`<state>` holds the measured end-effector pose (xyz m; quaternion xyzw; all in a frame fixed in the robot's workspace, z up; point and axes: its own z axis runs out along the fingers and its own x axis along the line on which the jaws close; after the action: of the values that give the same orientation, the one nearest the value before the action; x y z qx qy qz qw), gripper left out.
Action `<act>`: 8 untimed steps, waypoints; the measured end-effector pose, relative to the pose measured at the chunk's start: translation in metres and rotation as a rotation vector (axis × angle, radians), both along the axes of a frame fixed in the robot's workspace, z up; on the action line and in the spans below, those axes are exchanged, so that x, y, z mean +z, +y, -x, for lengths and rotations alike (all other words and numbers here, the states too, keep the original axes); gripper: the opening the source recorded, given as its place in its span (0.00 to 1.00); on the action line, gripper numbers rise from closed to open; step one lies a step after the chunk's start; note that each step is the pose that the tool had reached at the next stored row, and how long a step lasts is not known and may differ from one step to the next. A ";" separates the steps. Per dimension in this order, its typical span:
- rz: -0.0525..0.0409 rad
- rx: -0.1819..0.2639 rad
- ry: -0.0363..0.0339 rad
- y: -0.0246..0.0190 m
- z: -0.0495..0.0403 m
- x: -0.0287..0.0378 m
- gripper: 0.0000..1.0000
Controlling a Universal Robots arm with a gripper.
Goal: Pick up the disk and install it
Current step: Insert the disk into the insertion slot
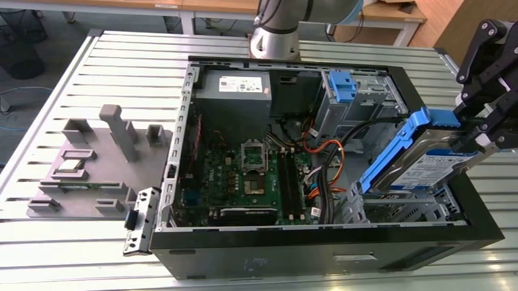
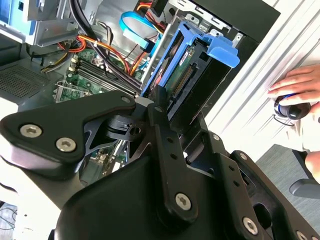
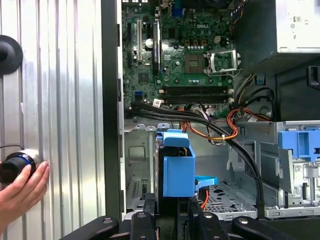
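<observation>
Because the slotted metal table (image 1: 121, 66) carries the open computer case (image 1: 324, 245) flat on its side, everything you need lies under the claw (image 1: 476, 138), which hangs over one corner of the case. The grey power supply (image 1: 235, 91) sits at the far end of the case from the claw and plays no part in this step.

Directly below the claw is the metal drive cage (image 1: 396, 211), and that looks like the seat you are aiming for. The claw is pinching the disk (image 1: 429, 167) by one end. In the exterior view the disk hangs on edge from the claw toward the cage, label to the side. Whether its low end touches the cage yet, you cannot tell from here.

To do this well, I would keep the disk upright so its blue frame meets the cage rails squarely; entered at a slope it will likely jam. Check the alignment in the first wrist view, where the disk (image 3: 177, 170) stands just ahead of the claw (image 3: 172, 206).

Mind the black cable bundle (image 3: 245, 155) and the orange wires (image 3: 235, 132) draped just beside the disk, since they could catch under it. The spare blue bracket (image 3: 300, 142) sits well to one side of the claw, in another bay.

In the second wrist view, watch the disk's blue tab (image 2: 222, 50) and the connector (image 2: 182, 80) at the gripped end; ease down slowly. A person's hand (image 3: 22, 187) rests on the table, well clear of the claw.
</observation>
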<state>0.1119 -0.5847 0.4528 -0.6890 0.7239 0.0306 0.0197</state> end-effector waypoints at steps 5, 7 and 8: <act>0.0001 0.000 0.0000 0.0000 -0.0003 -0.0009 0.35; 0.0000 0.000 0.0000 0.0000 -0.0003 -0.0010 0.35; -0.0003 0.000 -0.0001 0.0000 -0.0003 -0.0014 0.35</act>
<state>0.1122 -0.5847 0.4514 -0.6889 0.7239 0.0306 0.0198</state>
